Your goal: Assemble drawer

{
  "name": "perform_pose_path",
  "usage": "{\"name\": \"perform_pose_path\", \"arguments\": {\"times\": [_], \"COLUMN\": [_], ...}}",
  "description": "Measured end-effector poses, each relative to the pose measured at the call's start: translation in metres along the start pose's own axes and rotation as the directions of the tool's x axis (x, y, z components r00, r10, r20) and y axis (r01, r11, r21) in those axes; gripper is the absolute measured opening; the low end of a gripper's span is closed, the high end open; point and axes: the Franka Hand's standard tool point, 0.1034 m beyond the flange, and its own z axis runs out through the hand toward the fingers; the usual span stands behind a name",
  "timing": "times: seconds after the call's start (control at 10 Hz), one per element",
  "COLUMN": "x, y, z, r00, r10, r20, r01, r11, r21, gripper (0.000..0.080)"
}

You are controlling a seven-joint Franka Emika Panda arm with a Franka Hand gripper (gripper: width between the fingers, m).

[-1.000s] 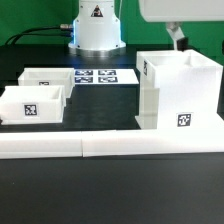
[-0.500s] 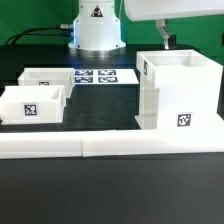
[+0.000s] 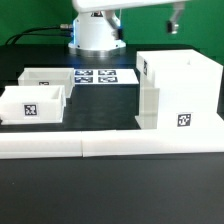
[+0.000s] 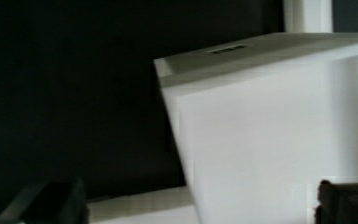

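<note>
The tall white drawer housing (image 3: 178, 90) stands upright at the exterior view's right, with square tags on its faces. Two small open-topped white trays lie at the exterior view's left, one nearer (image 3: 32, 104) and one behind it (image 3: 45, 76). My gripper (image 3: 175, 18) hangs high above the housing's far side and touches nothing. In the wrist view the housing (image 4: 274, 120) fills the right half of the picture. The dark fingertips (image 4: 51, 200) stand wide apart with nothing held between them.
The marker board (image 3: 100, 77) lies flat between the trays and the housing. A long low white border wall (image 3: 110, 146) runs across the front. The robot's white base (image 3: 97, 35) stands at the back on the black table.
My gripper has moved left in the exterior view at nearly the same height. The housing and the trays have not moved.
</note>
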Motion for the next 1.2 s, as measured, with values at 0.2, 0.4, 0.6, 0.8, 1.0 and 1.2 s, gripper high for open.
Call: {"name": "perform_pose_path", "arguments": {"times": [0.2, 0.4, 0.6, 0.8, 1.0, 1.2], "x": [0.000, 0.000, -0.006, -0.012, -0.014, -0.020], "y": [-0.003, -0.003, 0.020, 0.062, 0.083, 0.102], "z": [0.001, 0.002, 0.002, 0.001, 0.014, 0.038], "r00": [1.000, 1.000, 0.999, 0.998, 0.997, 0.994], "r10": [0.003, 0.004, -0.040, -0.057, -0.070, -0.098], "r20": [0.002, 0.003, 0.019, 0.014, -0.019, -0.045], "r01": [-0.003, -0.004, 0.040, 0.057, 0.069, 0.095], "r11": [1.000, 1.000, 0.999, 0.998, 0.997, 0.993], "r21": [0.000, 0.000, -0.007, -0.020, -0.041, -0.070], "gripper": [0.0649, 0.0649, 0.0649, 0.0649, 0.0649, 0.0649]}}
